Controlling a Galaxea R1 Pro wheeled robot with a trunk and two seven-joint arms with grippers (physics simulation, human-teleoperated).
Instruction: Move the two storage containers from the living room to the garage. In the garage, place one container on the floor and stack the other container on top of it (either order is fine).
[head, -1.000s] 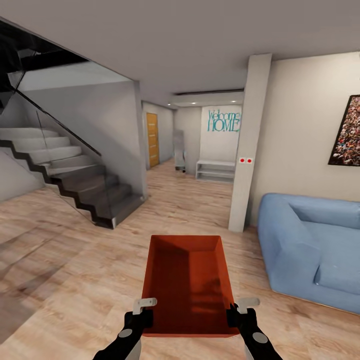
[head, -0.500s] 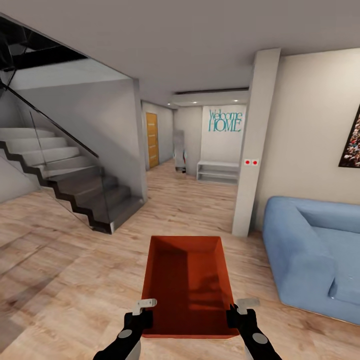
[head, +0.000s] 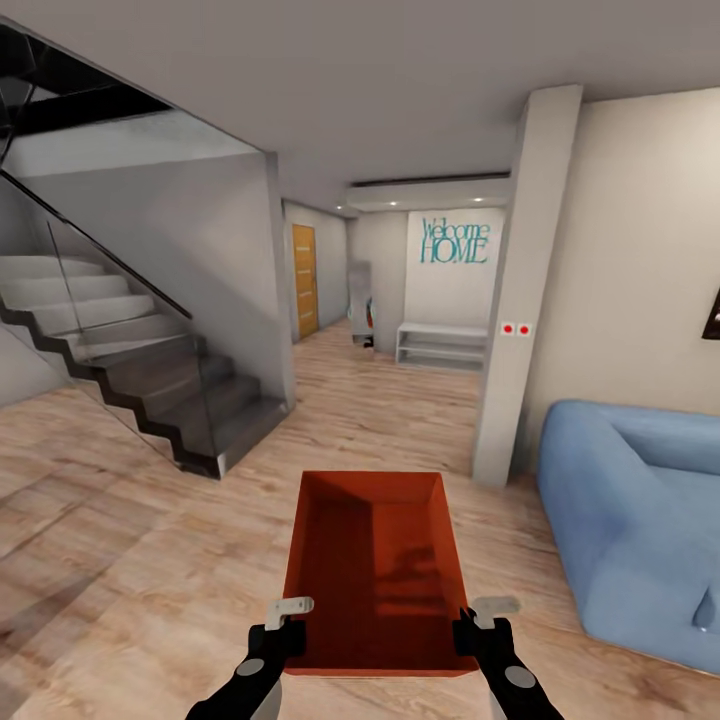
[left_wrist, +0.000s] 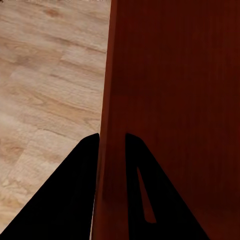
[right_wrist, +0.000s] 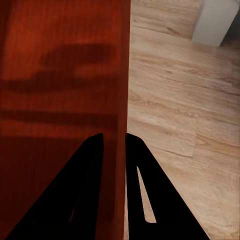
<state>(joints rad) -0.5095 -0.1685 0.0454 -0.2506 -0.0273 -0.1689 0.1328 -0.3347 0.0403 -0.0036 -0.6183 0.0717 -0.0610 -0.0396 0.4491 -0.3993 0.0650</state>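
Right in front of the robot, at 6 o'clock, both arms hold 1 orange-red storage container (head: 375, 560) above the light wood plank floor (head: 130, 580). The left pincer (head: 283, 622) is clamped narrow on the container's left wall near the close corner; the left wrist view shows 1 dark finger (left_wrist: 65, 200) outside that wall and the other inside the container (left_wrist: 170, 100). The right pincer (head: 483, 622) grips the right wall in the same way, its fingers (right_wrist: 145, 195) straddling the thin wall of the container (right_wrist: 60, 100). The box is open-topped and empty, its long side pointing away toward 12 o'clock.

At 3 o'clock a blue sofa (head: 640, 520) sits on the planks. Just beyond it, near 1 o'clock, stands a white pillar (head: 520, 300) with 2 red dots. At 10 o'clock a dark staircase (head: 150, 370) with a glass rail climbs to the left.

Farther off, at 12 o'clock, a hallway opens with a low white shelf (head: 440, 345), a teal "Welcome HOME" sign (head: 455, 240) on the wall above it, and a wooden door (head: 304, 280) at 11 o'clock.
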